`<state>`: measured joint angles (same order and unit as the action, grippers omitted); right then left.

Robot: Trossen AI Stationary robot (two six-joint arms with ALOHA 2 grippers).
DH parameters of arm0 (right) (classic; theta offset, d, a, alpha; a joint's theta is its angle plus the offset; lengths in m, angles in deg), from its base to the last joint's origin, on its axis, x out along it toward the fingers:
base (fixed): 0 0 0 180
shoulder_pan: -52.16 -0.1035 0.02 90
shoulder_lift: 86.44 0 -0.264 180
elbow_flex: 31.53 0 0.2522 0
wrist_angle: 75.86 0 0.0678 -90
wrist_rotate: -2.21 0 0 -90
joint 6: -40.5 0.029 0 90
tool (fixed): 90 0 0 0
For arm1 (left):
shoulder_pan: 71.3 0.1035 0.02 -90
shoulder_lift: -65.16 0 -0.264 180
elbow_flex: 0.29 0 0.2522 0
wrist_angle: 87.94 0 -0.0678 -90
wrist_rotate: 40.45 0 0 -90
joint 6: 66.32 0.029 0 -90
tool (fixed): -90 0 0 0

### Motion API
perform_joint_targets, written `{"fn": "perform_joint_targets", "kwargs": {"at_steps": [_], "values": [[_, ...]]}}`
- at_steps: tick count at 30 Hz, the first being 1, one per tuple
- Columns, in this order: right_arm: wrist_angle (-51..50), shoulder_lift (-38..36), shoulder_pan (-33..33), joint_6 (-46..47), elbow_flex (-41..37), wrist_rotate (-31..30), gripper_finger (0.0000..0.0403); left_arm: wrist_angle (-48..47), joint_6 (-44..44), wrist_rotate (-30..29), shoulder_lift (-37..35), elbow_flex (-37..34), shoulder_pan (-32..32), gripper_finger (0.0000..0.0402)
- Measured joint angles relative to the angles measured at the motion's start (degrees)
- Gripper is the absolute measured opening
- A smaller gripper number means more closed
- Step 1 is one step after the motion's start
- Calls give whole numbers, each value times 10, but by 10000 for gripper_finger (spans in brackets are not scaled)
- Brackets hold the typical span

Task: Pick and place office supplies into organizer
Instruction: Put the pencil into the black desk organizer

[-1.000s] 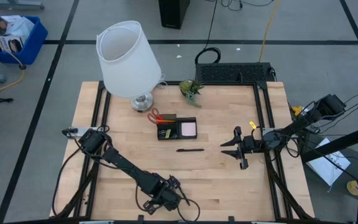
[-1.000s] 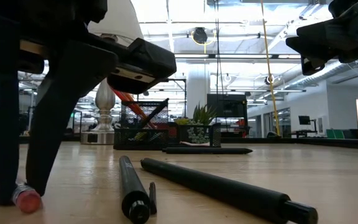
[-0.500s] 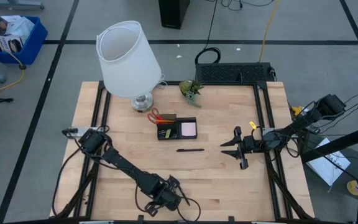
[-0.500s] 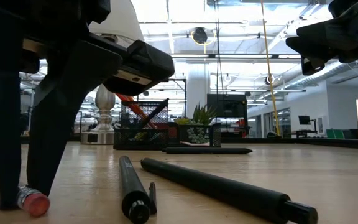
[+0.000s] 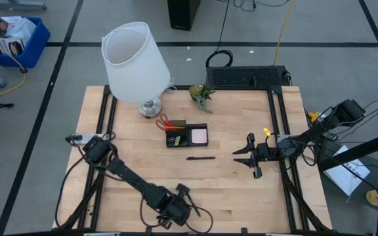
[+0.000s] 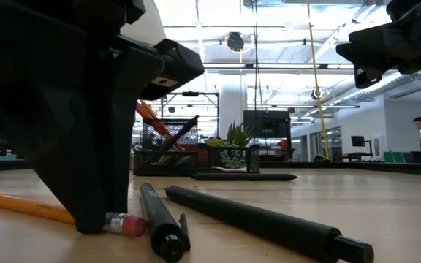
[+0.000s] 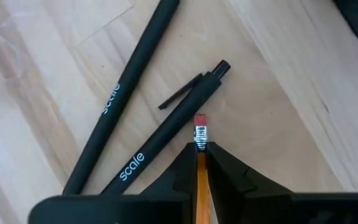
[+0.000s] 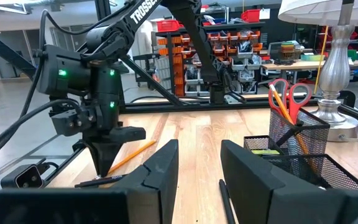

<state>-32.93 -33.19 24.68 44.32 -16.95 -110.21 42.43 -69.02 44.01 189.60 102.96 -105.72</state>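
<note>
We see the left gripper at the lower middle of the high view. The lamp (image 5: 136,62) crowds the organizer (image 5: 187,135) from the upper left; a lone pen (image 5: 201,158) lies just below it.

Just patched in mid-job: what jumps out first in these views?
The big white lamp at the table's far left dominates from above, with the black organizer just in front of it. At the near edge, the left gripper is shut on an orange pencil, beside two black pens. The right gripper hovers open at the right side.
</note>
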Motion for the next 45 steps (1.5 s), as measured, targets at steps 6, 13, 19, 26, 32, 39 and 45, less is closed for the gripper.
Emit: {"fn": "perform_joint_targets", "kwargs": {"at_steps": [6,13,19,26,32,39,45], "values": [[0,0,0,0,0,0,116,-11,-25,-39,0,0,-15,34],[0,0,0,0,0,0,116,-27,-48,-67,-6,-2,-31,34],[1,0,0,0,0,0,116,-20,-67,-96,-16,-2,-36,35],[0,0,0,0,0,0,116,-16,-123,-132,-41,-2,-34,35],[1,0,0,0,0,0,116,-16,-140,-173,-53,-1,-31,35],[0,0,0,0,0,0,116,-21,-150,-243,-55,0,-30,35],[0,0,0,0,0,0,116,-21,-163,-313,-55,0,-30,35]]}}
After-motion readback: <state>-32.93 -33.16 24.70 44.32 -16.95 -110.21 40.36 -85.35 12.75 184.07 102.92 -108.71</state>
